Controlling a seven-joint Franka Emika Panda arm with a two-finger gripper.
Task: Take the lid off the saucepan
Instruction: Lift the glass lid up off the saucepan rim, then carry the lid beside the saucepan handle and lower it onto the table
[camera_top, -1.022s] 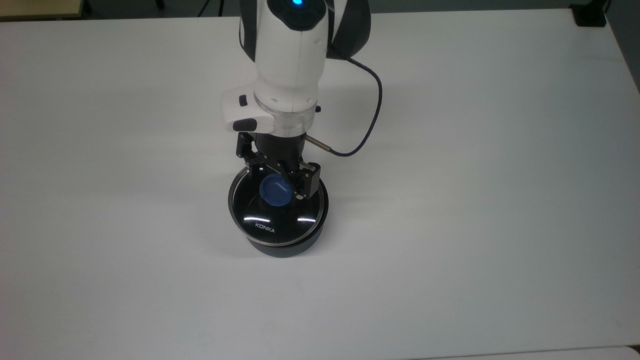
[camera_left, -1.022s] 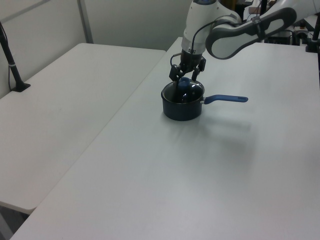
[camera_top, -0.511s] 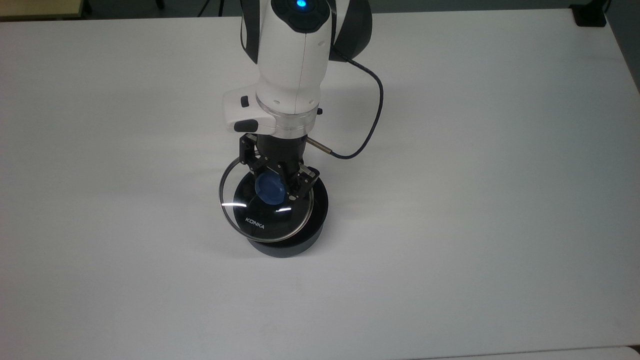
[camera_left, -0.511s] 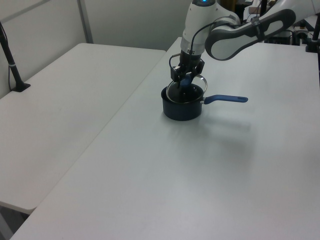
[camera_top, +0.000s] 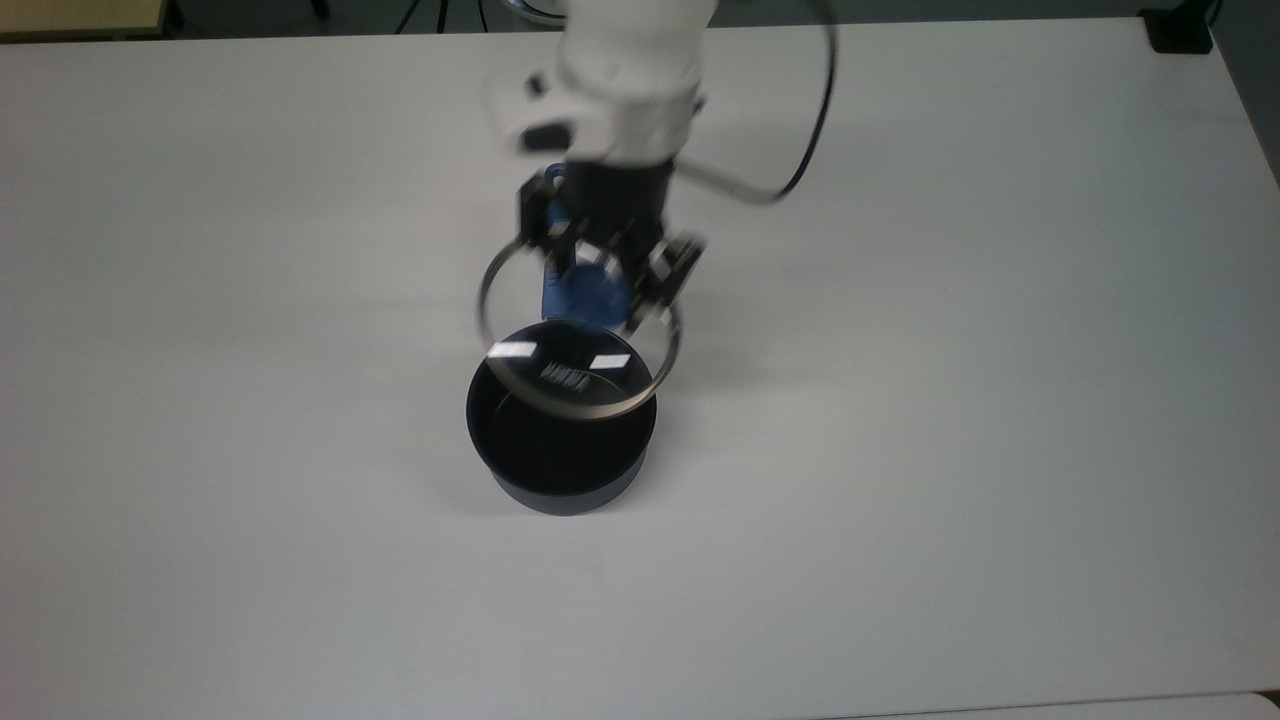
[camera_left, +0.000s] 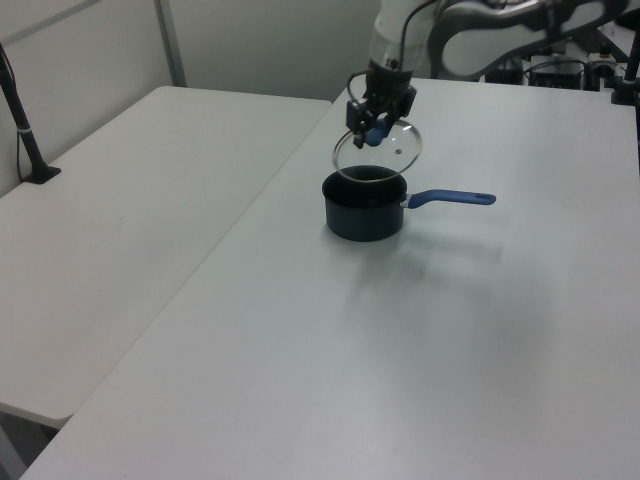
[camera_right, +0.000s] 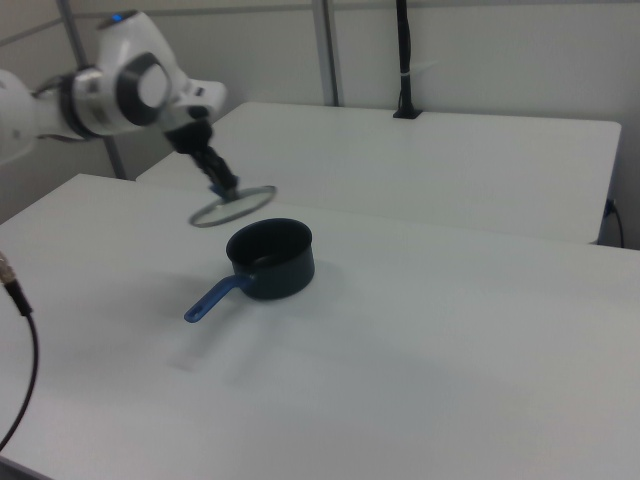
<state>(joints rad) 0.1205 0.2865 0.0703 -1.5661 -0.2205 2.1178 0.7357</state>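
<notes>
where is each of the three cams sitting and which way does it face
Top view: high above the table, looking down; wrist and claw enter from the top edge.
Left view: off one table end, looking along it; forearm and claw.
Right view: opposite side, handle pointing at it; arm from its left.
All share the pan and lifted lid.

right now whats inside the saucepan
Nothing visible: the saucepan shows a bare black inside in the right view. The lid, held by the hand, is lifted clear; the near wall hides part of the floor.
</notes>
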